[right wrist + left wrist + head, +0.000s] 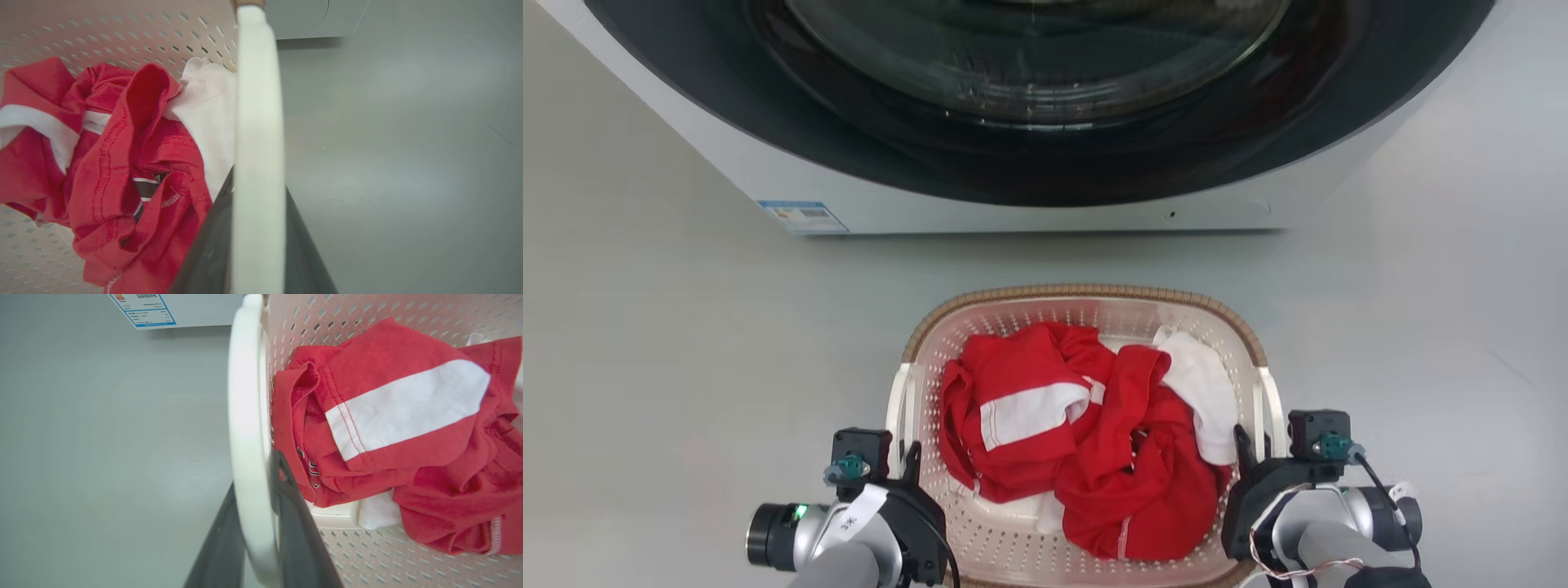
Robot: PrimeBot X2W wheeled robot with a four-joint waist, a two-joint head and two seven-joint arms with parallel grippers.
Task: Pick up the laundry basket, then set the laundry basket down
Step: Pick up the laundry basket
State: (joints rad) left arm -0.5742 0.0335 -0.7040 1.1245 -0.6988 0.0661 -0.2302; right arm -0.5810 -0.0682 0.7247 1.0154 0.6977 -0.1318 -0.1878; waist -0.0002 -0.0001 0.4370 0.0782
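- Nearest us, our left fingers point(294, 522) straddle the basket's white left handle point(245, 396), one on each side, and look clamped against it.
- Our right fingers point(204, 253) hold the right handle point(257, 102) the same way.
- Between our arms, the laundry basket point(1086, 291) carries a red-and-white garment point(1021, 392) and a white cloth point(1201, 384).
- The basket is over the grey floor point(686, 327); we cannot tell whether it rests there or hangs clear.
- Just beyond stands the washing machine point(915, 214).
- We judge the pick-up is in hand, with both grasps made.
- The next move calls for both arms to rise together and level, so neither handle slips and the clothes stay in.
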